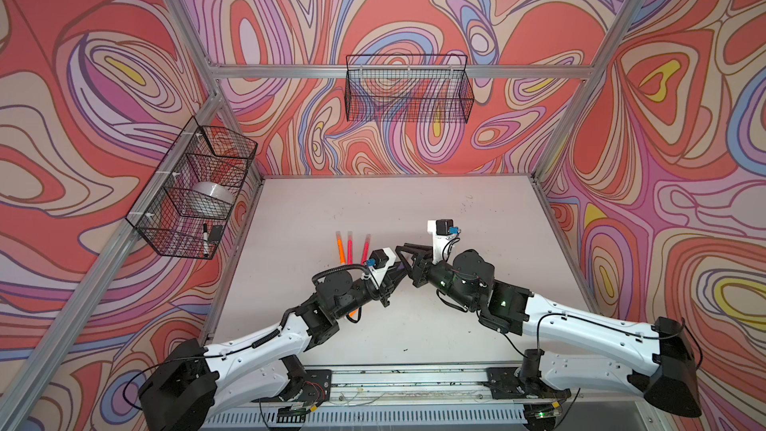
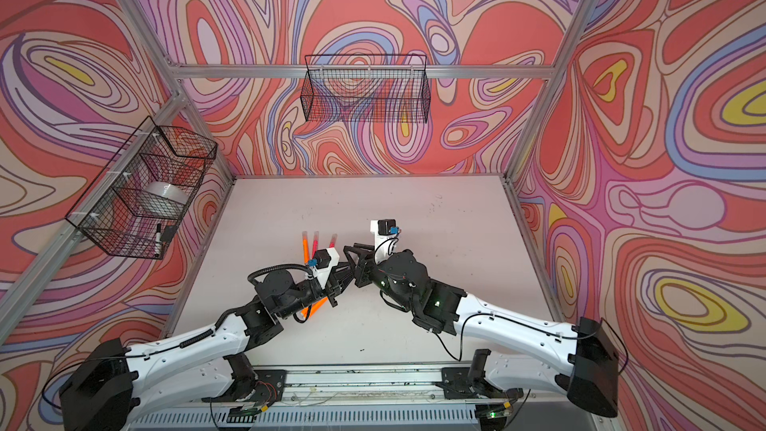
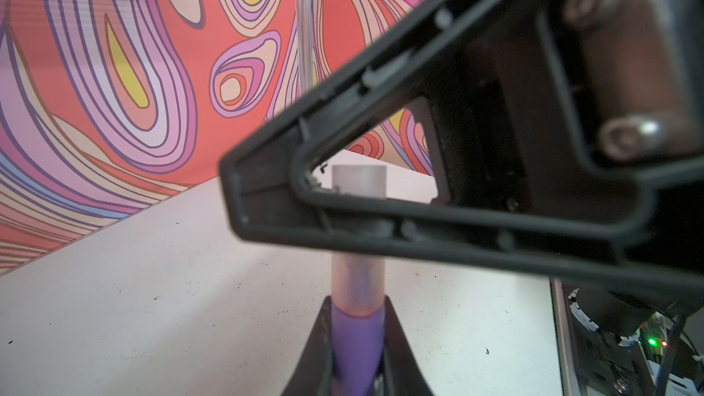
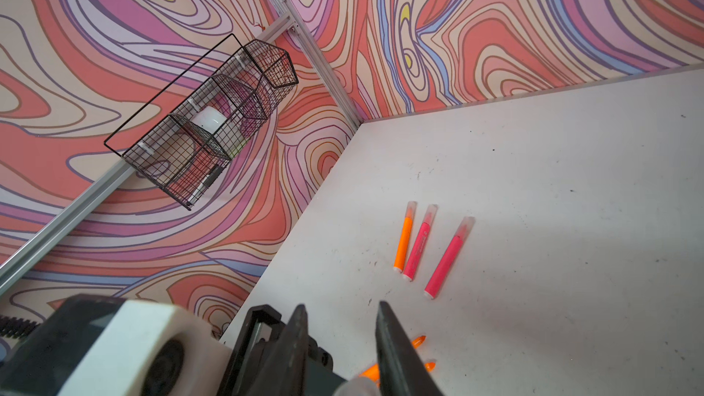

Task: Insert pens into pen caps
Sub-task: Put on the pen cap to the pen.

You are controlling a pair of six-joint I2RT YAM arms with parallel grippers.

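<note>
Left wrist view has the left end effector [image 3: 356, 304] clamped on the slim purple marker pen [image 3: 356, 340], whose tip sits inside a short translucent whitish plastic pen cap [image 3: 358, 283]. The pen's long axis runs out along the fingers, with its capped end pointing away from the wrist toward the right arm. One black finger [image 3: 419, 230] of the right end effector crosses the cap. In the right wrist view the right end effector [image 4: 341, 310] is closing on that cap, which shows low in the gap between its fingers.

Both meet above the pale bench [image 1: 456, 325]. Under the left wrist, two uncapped neon orange pens [image 2: 315, 308] lie slantwise on it. Just beyond them lie a capped neon orange pen [image 1: 340, 248], a capped hot pink pen [image 1: 350, 247] just beside it, and a second capped hot pink pen [image 1: 364, 247] slightly apart. These three are nearly parallel, capped ends toward the back wall.

On the left wall hangs a black wire three-compartment basket [image 1: 166, 184]. Its middle compartment holds a white tape roll [image 1: 209, 196]. The nearest compartment holds a white black-capped marker [image 1: 205, 238] and a small black block [image 1: 215, 233]. A long black wire basket [image 1: 408, 116] hangs on the back rail.
</note>
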